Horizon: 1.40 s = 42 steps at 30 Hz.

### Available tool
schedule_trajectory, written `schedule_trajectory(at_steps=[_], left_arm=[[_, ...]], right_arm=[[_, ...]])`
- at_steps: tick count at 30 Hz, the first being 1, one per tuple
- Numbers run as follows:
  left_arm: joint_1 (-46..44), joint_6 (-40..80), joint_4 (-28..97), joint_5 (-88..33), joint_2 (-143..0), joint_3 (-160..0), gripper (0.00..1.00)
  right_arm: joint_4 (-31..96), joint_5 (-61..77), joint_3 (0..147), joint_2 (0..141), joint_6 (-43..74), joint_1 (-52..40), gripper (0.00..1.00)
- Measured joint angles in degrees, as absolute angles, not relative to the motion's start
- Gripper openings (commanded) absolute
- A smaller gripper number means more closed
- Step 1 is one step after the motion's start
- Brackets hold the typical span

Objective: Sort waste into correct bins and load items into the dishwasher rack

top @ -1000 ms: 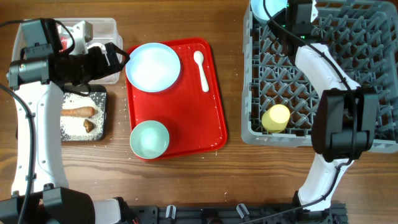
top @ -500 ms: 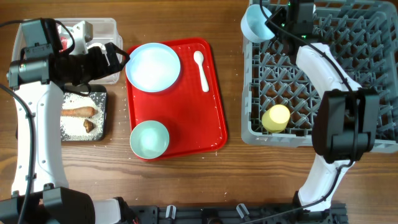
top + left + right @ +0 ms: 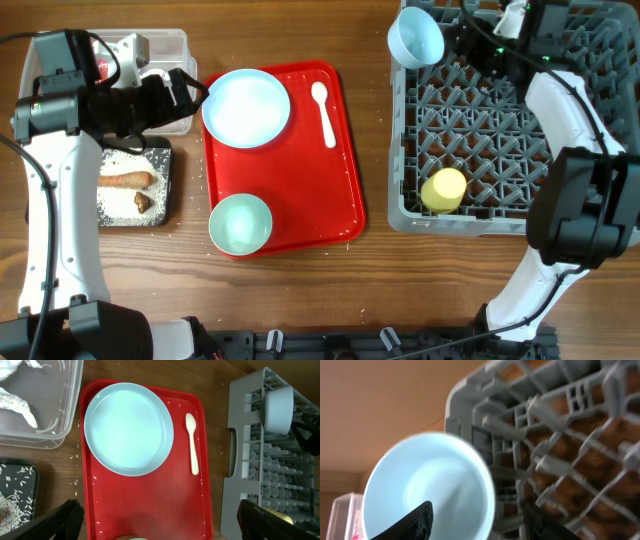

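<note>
The light blue bowl (image 3: 416, 37) rests on its side at the far left corner of the grey dishwasher rack (image 3: 520, 130). My right gripper (image 3: 465, 45) is open just right of it, fingers (image 3: 476, 507) either side of the bowl's rim (image 3: 427, 487). The yellow cup (image 3: 444, 190) lies in the rack. The light blue plate (image 3: 246, 107), white spoon (image 3: 324, 110) and pale green bowl (image 3: 240, 224) sit on the red tray (image 3: 300, 190). My left gripper (image 3: 165, 525) is open and empty above the tray, near the plate (image 3: 128, 429).
The clear tub (image 3: 165, 45) at the far left holds crumpled white paper (image 3: 15, 402). The black tray (image 3: 165, 185) holds rice, the carrot-like stick (image 3: 125, 180) and a brown lump (image 3: 143, 201). Rice grains are scattered on the red tray and table.
The right gripper set the light blue bowl at the rack's corner, opened and drew back to the right. The left arm has not moved.
</note>
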State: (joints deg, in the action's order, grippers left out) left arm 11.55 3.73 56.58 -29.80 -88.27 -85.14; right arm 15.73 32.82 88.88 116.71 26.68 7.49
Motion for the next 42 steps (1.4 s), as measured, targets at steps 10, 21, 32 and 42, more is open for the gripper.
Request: schedule_trajectory(at_steps=[10,21,32,42], left_arm=[[11.55,3.70,56.58,-29.82,-88.27,-85.14,1.00],[11.55,3.70,56.60,-29.82,-88.27,-85.14,1.00],[11.55,3.70,56.60,-29.80,-88.27,-85.14,1.00],[11.55,3.70,56.58,-29.82,-88.27,-85.14,1.00]], right_arm=[[23.97,31.11,88.88,116.66,26.46,1.30,0.47],[24.05,29.71,88.88,116.66,26.26,1.32,0.04],[22.02,18.48,88.77,109.10,23.90,2.09,0.04],[5.02,-49.34,88.84,98.61,7.33,-7.53,0.04]])
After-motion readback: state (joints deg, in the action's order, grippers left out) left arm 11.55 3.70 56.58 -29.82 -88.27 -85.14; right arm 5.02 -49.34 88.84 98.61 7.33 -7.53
